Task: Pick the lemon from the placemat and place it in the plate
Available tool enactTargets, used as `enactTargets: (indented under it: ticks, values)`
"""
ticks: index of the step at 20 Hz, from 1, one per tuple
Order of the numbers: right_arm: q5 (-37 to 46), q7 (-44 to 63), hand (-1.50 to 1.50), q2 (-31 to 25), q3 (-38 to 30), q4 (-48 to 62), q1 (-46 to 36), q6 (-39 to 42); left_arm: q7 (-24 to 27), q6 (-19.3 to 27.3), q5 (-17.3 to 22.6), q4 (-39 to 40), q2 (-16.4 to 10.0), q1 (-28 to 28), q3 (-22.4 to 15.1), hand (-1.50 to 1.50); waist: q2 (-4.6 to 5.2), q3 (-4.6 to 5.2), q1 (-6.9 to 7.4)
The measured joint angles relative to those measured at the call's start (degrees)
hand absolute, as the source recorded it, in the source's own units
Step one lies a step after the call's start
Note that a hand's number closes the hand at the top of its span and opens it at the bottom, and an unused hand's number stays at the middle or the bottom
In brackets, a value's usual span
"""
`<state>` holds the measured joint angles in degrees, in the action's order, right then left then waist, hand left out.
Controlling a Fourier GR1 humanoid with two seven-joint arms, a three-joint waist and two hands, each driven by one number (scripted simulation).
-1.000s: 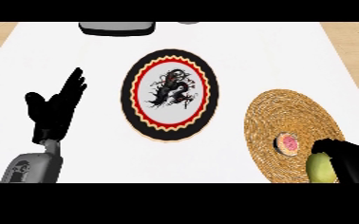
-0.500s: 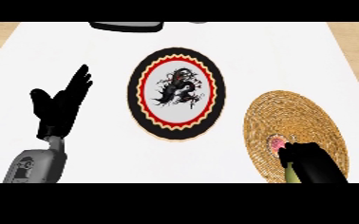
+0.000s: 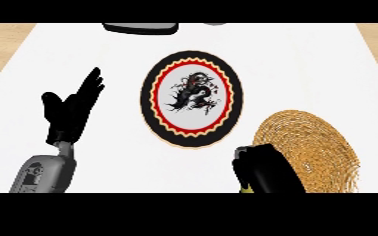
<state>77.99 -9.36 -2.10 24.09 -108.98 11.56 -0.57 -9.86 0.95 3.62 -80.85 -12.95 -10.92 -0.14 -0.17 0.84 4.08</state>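
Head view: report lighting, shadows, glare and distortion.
Head view: even, flat light; no cast shadows under plate, placemat or left hand; no glare on the counter; the round plate looks stretched taller than wide; the right hand reads as one black mass.

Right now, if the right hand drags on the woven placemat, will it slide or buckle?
Probably slides: the placemat lies flat on the smooth white counter. Its coiled straw weave looks light and slightly flexible, so the edge by the right hand may lift.
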Motion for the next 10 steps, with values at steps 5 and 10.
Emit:
enactTargets:
  ticks: [5, 10]
  values:
    - [-1.1, 16.6, 1.50, 1.5, 9.4, -2.1, -4.8, -6.3, -0.4, 0.5, -0.1, 0.7, 0.0, -0.5, 0.4, 0.00, 0.03, -0.49, -0.90]
    - [-2.5, 34.9, 1.50, 1.9, 16.0, -0.3, -11.8, -12.3, 0.3, 0.8, -0.4, 0.9, 0.4, -0.5, 0.3, 0.00, 0.37, -0.61, -0.73]
